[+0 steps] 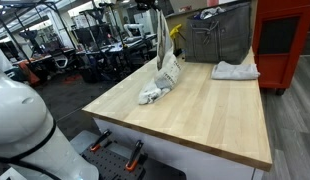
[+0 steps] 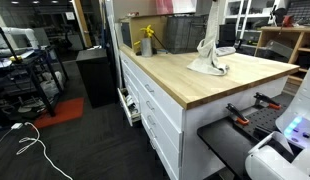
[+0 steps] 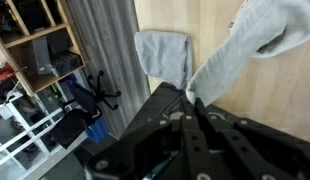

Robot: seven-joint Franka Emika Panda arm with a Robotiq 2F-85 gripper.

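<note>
Open wood is found across the near half of the tabletop (image 1: 195, 120), with passage free along its front edge. Farther back the way is barred by the towel (image 1: 163, 78), hung from the closed gripper (image 3: 192, 97) down to the surface. The far end is crowded by a folded cloth (image 1: 235, 70), a fabric bin (image 1: 220, 40) and a yellow flower in a metal cup (image 1: 175, 32).
</note>
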